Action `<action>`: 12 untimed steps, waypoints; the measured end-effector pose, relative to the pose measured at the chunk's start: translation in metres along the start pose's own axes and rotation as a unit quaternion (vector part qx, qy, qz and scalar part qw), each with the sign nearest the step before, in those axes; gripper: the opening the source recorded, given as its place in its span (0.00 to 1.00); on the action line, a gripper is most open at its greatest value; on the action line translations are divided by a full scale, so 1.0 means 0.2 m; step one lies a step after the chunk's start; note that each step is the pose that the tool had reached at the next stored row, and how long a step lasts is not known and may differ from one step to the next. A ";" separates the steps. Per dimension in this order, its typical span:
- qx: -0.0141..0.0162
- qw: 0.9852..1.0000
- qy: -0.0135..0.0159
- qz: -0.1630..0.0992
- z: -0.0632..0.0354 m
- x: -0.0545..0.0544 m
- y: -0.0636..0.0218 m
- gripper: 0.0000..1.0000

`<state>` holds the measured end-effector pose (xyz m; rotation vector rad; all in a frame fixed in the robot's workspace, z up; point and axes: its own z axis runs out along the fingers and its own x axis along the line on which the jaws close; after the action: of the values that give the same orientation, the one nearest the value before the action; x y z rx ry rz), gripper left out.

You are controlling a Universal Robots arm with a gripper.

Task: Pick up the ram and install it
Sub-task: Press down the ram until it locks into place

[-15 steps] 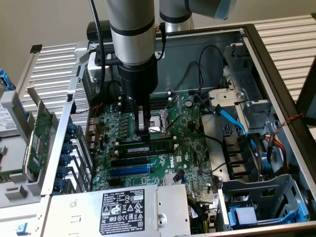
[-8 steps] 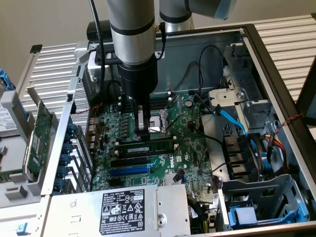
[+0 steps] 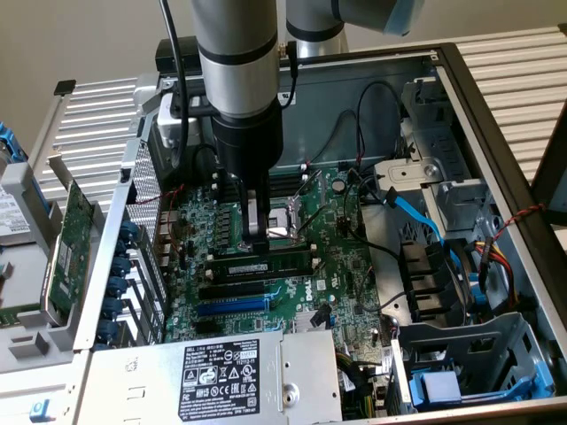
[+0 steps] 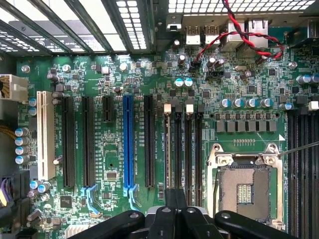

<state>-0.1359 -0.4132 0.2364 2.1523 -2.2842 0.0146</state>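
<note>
Fingers (image 3: 257, 232) above ram (image 3: 264, 265); tips hidden.

Even soft daylight, sharp focus, bright glare through vent grille (image 4: 234, 5)

The arm (image 3: 235, 53) hangs vertically, its wrist pointing straight down, with the claw (image 3: 255, 232) lowered near the motherboard, fingers close together.

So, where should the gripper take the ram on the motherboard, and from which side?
Probably the upper long edge of the ram, near mid-length, coming straight down from above and pinching its two flat faces. It appears to stand on edge beside the CPU socket, so only that thin upper edge is free.
</note>
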 end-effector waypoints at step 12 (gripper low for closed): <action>0.000 1.000 0.000 0.000 0.011 0.01 0.000 0.11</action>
<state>-0.1359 -0.4147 0.2342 2.1521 -2.2842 0.0147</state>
